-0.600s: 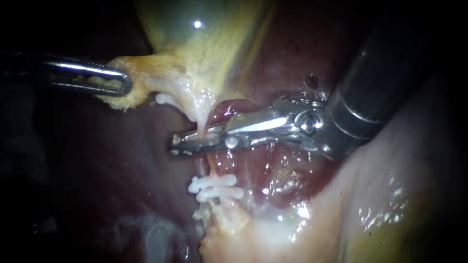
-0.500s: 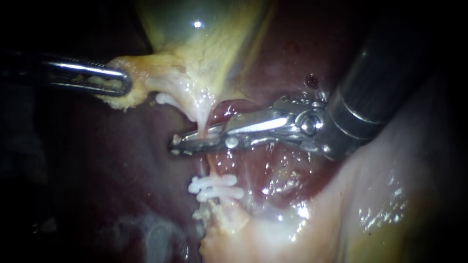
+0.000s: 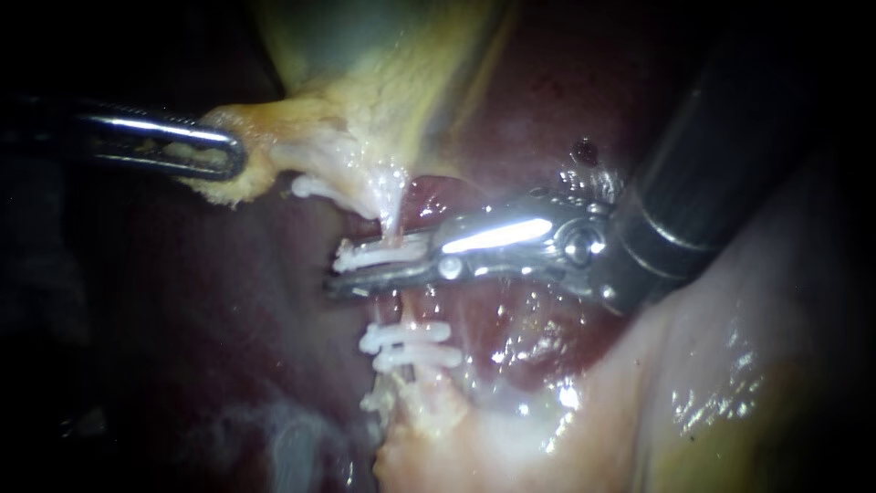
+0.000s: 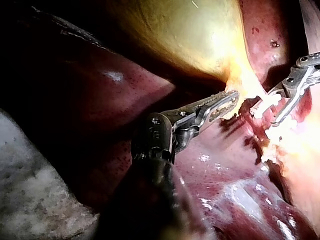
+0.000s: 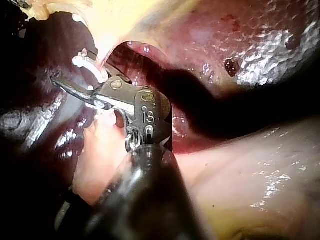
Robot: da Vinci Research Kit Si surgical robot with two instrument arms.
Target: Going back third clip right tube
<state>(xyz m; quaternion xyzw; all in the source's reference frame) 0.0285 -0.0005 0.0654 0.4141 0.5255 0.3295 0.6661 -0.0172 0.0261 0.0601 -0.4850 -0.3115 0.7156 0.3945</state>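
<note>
The slim steel right instrument (image 3: 336, 274) had jaws apart at the thin pink tube (image 3: 398, 236), white plastic clip (image 3: 379, 254) on it; the left instrument (image 3: 235, 157) clamped the yellowish gallbladder edge (image 3: 274, 137). Backing out crooked could've snagged that clip and yanked it off.

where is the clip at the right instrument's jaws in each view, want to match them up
Endoscope view: the clip lies across the tube near centre, at the right instrument's jaws, above two other clips.
Left wrist view: clip ahead of the left instrument, at the right instrument's jaws.
Right wrist view: clip just ahead of its own instrument's jaws.
Shared landmark: the yellow gallbladder tapers down to it.
</note>
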